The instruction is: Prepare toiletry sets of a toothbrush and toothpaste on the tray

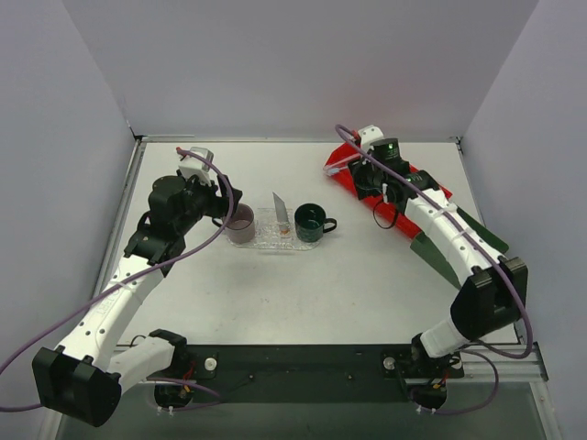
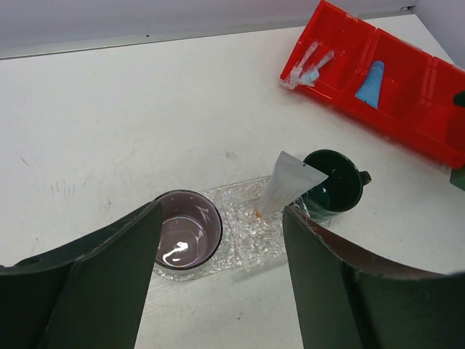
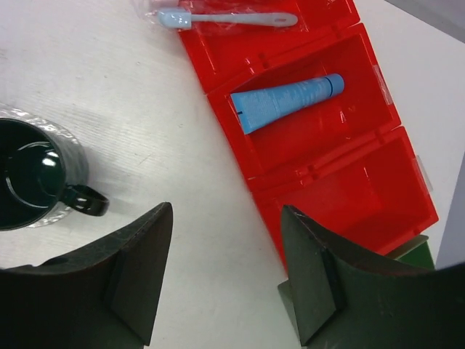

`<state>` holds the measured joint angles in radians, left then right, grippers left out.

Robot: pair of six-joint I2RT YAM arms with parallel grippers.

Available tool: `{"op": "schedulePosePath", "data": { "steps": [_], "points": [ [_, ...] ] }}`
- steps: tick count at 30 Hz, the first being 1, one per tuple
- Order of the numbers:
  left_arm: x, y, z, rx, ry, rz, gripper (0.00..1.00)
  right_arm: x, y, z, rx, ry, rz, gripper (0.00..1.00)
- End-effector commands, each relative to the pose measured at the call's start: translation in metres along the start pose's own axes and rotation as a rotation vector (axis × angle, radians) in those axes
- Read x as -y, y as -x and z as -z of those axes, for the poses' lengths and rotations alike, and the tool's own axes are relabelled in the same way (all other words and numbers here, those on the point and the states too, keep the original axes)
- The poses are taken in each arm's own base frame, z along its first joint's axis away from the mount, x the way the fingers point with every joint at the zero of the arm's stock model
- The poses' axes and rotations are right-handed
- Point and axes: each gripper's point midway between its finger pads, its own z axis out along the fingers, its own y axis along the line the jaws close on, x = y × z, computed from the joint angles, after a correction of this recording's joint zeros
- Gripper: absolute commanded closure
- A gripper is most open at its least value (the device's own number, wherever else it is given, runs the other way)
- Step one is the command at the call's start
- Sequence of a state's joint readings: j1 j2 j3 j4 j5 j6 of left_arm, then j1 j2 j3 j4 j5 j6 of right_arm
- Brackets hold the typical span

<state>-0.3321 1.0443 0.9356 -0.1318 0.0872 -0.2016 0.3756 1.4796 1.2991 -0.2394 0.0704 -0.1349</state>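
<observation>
Right pincer (image 3: 225,211) spread, empty — blue wedge-shaped toothpaste tube (image 3: 287,100) lies just ahead in red compartmented plastic bin (image 3: 349,182), with a toothbrush probably the next pick. Left pincer (image 2: 223,211) spread, empty, above clear glittery oval tray (image 2: 247,240) — white wedge-shaped tube (image 2: 287,182) stands cap-down there, just ahead-right.

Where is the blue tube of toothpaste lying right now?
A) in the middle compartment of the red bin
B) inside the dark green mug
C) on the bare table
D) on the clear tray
A: the blue tube lies flat in the middle compartment of the red bin, while the clear tray carries a white tube instead.
</observation>
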Motion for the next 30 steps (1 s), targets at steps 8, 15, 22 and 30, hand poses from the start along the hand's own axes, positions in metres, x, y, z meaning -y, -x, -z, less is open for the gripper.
{"op": "schedulePosePath", "data": {
  "steps": [8,15,22,30],
  "points": [
    [0.004,0.016,0.003,0.048,-0.014,-0.003,0.23,0.013,-0.036,-0.066,-0.278,-0.176,0.317,0.51],
    [0.003,0.018,0.004,0.053,-0.012,-0.004,0.23,0.015,-0.046,-0.103,-0.355,-0.207,0.419,0.53],
    [0.004,0.017,0.004,0.051,-0.015,-0.003,0.23,0.022,-0.052,-0.129,-0.373,-0.258,0.471,0.55],
    [0.003,0.016,0.003,0.047,-0.014,-0.002,0.23,0.024,-0.062,-0.149,-0.393,-0.289,0.520,0.58]
  ]
}}
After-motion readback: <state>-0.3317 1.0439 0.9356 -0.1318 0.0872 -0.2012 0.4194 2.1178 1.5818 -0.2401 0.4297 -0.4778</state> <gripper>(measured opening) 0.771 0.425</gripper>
